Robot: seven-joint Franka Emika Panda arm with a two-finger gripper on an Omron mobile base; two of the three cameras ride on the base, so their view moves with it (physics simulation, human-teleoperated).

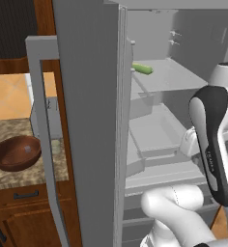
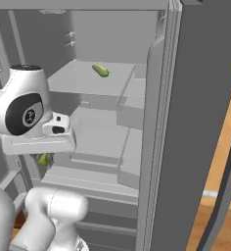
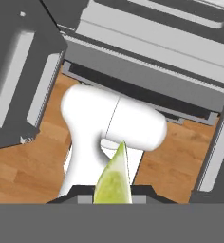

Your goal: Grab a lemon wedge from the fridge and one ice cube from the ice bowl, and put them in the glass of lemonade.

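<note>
Gripping pale yellow-green lemon wedge (image 3: 114,182), pointed tip

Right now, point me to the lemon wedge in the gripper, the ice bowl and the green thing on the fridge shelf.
lemon wedge (image 3: 114,182): hand view, middle of its pale flesh.
ice bowl (image 1: 15,153): left base view, inside of the wooden bowl.
green thing (image 2: 100,70): right base view, middle of its length, on the upper shelf.

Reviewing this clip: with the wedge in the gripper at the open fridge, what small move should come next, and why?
Probably draw the gripper back out of the fridge, toward the counter: the lemon wedge already sits pinched between its fingers, while the ice bowl waits on the left.
</note>
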